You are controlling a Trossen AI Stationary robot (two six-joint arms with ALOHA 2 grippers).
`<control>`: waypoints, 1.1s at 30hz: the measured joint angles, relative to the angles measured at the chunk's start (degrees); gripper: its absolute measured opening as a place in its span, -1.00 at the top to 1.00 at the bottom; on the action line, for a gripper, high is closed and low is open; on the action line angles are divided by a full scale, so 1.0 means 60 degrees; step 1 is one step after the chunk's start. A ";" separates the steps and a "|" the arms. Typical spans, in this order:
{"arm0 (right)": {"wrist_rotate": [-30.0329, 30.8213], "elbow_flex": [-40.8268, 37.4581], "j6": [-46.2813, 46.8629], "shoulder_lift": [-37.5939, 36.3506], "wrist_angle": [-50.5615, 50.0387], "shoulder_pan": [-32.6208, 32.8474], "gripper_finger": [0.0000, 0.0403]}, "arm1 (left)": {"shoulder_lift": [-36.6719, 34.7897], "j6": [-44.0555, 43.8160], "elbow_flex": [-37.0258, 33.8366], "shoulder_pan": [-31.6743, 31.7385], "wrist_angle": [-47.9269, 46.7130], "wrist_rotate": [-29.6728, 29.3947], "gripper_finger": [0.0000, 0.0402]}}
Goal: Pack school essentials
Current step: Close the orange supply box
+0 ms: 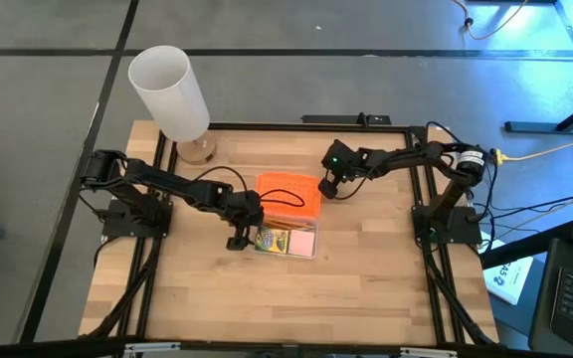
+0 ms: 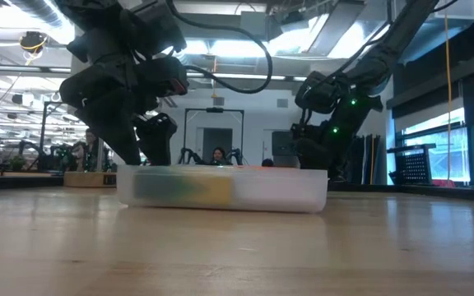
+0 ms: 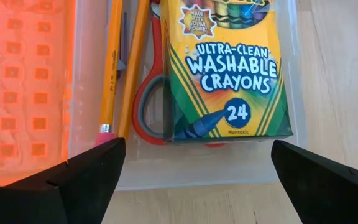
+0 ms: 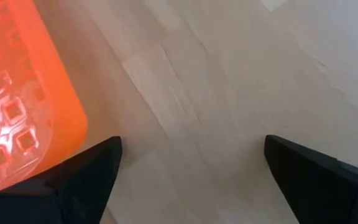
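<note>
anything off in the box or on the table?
Nothing spilled. The orange lid lies open beside the clear box; crayon box, scissors and pencils lie inside. Both pincers hover open.

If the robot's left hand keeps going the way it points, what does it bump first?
Probably the green-and-yellow crayon box lying in the clear plastic box, straight ahead of the open left hand; depth is unclear.

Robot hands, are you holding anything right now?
No. The left gripper is open over the clear box of crayons, and the right gripper is open beside the orange lid.
</note>
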 joint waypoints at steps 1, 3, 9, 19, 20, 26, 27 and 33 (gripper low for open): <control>-0.0017 0.0000 -0.0043 0.0000 0.0013 0.0000 -0.96 | 0.0000 -0.0004 0.0000 0.0000 0.0004 0.0000 -0.98; -0.0162 -0.0003 -0.0206 0.0002 0.0056 -0.0003 -0.96 | 0.0000 0.0000 0.0000 0.0007 0.0003 0.0000 -0.98; -0.0835 0.0139 -0.0571 -0.0006 0.0029 0.0015 -0.96 | 0.0000 0.0000 0.0000 0.0008 0.0018 -0.0001 -0.98; -0.1683 0.0463 -0.1261 0.0011 0.0486 0.0087 -0.96 | 0.0000 0.0003 0.0000 0.0011 0.0026 0.0000 -0.98; -0.1664 0.0466 -0.1271 0.0011 0.0508 0.0087 -0.96 | 0.0000 0.0000 0.0000 0.0007 0.0029 0.0004 -0.98; -0.1605 0.0466 -0.1292 0.0007 0.0529 0.0087 -0.96 | 0.0000 -0.0001 0.0000 0.0010 0.0035 0.0051 -0.98; -0.1593 0.0466 -0.1292 0.0007 0.0533 0.0087 -0.96 | 0.0000 -0.0001 0.0000 0.0011 0.0036 0.0055 -0.98; -0.0959 0.0477 -0.1306 0.0522 0.0681 0.0084 -0.96 | 0.0000 0.0004 0.0000 0.0007 0.0022 0.0065 -0.98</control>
